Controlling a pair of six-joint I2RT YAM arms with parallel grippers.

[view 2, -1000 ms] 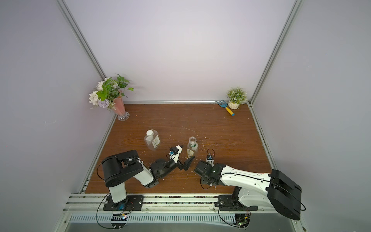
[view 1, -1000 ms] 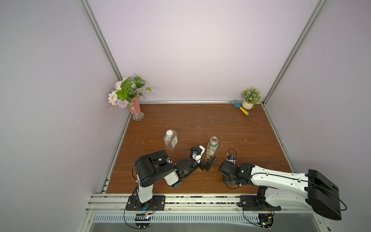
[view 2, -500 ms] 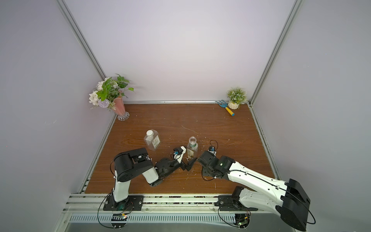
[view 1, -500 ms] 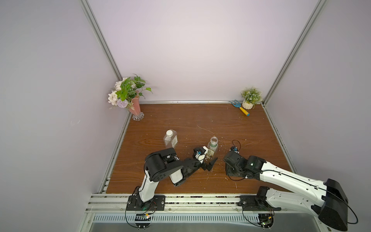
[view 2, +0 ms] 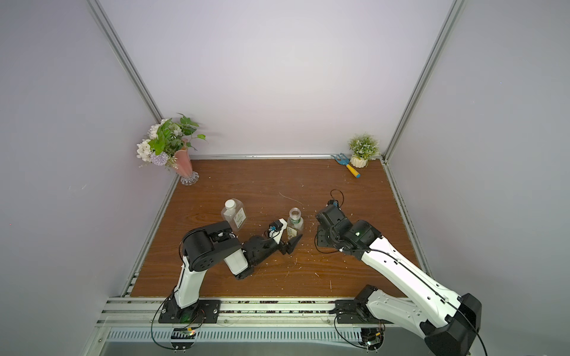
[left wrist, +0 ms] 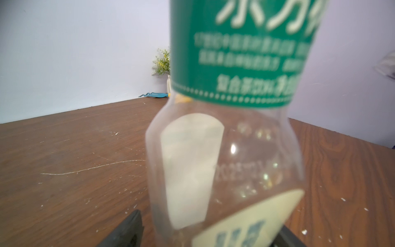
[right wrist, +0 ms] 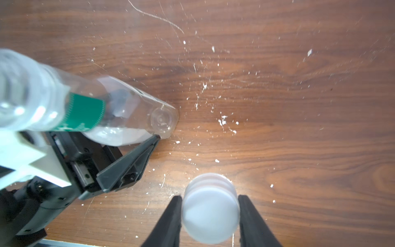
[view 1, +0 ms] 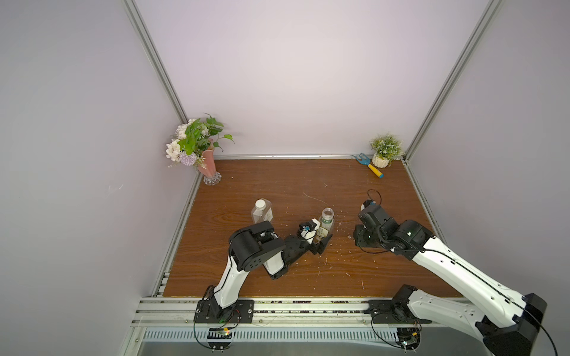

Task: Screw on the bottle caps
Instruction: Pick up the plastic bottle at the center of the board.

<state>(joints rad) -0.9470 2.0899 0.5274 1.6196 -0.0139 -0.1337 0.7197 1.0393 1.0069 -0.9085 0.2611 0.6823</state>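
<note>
Nearest to us, the right gripper (right wrist: 209,197) is clamped on a white bottle cap (right wrist: 210,211), off to the right of the round bottle (view 1: 326,223). The left gripper (view 1: 320,239) has its jaws either side of that bottle's base, but they're open, not squeezing it. The bottle stands upright mid-table, neck open. Farther left, the squarish bottle (view 1: 262,214) wears a white cap (view 1: 260,204). Way back: pink flower vase (view 1: 207,166) far left, potted plant (view 1: 385,151) and toy rake (view 1: 370,166) far right.
</note>
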